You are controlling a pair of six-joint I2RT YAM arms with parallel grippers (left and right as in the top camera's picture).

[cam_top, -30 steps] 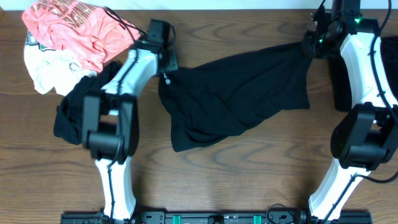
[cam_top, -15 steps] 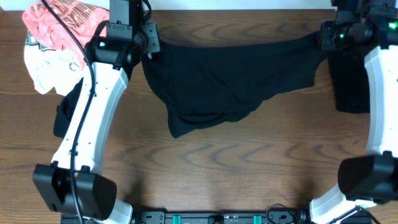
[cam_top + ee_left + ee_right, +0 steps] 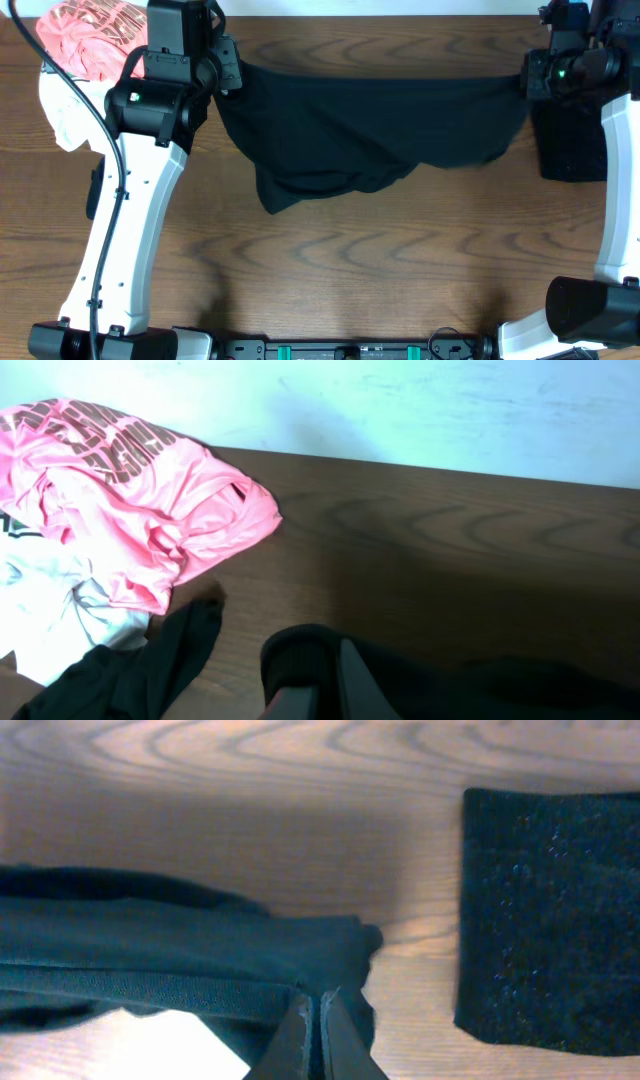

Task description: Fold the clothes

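Left hand [image 3: 232, 77] clamped on black garment [image 3: 370, 130] corner | right hand [image 3: 526, 85] clamped on opposite corner | pink tee [image 3: 90, 25], white garment [image 3: 62, 112] beside left arm | folded black cloth [image 3: 570, 140] beside right hand

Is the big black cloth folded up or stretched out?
Stretched out. The black garment spans between the left pincer and right pincer, each shut on a top corner.

Coral-pink tee [image 3: 190, 520]: rows of brownish block lettering [image 3: 105, 445] across crumpled front, broken by folds; no word readable, overhead or left wrist view.
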